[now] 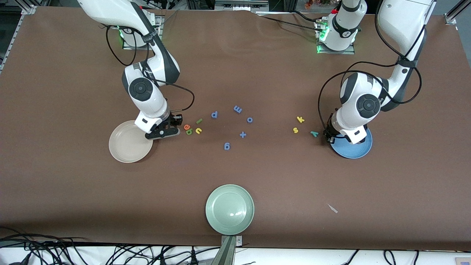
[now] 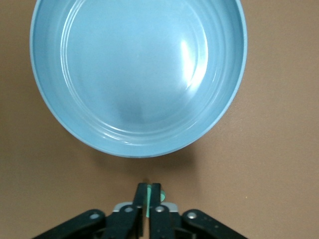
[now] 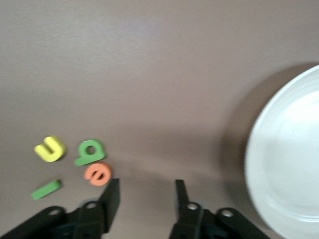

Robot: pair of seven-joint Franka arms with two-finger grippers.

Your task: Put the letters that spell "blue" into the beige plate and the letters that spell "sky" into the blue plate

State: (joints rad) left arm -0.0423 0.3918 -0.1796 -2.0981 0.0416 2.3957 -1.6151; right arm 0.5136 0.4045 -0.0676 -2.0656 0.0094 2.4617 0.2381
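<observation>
Right gripper [image 3: 147,199]: low over the brown table [image 1: 73,191], between the beige plate [image 1: 127,145] and a cluster of four small letters, its two fingers standing apart with nothing between them. Just beside it, on the side away from the beige plate, lie the orange "e" [image 3: 97,174], the dark green "b" [image 3: 89,152], the yellow "u" [image 3: 50,148] and the light green bar "l" [image 3: 46,189], all flat on the table, close together, none in the plate; the "e" lies nearest the fingers. Left gripper [image 2: 149,196]: low by the rim of the blue plate [image 2: 65,134], on the side toward the table's middle, its fingers drawn nearly together with a sliver of teal showing between them; whether this is the teal "y" [image 1: 314,133] I cannot tell. In the front view the teal "y" lies on the table just beside this gripper, with the yellow "s" [image 1: 295,130] and yellow "k" [image 1: 300,119] a little farther off toward the table's middle. Both plates hold no letters. Mid-table, between the two grippers: five small blue pieces [image 1: 243,134]. A pale green plate [image 1: 229,209] sits well apart from both grippers.
</observation>
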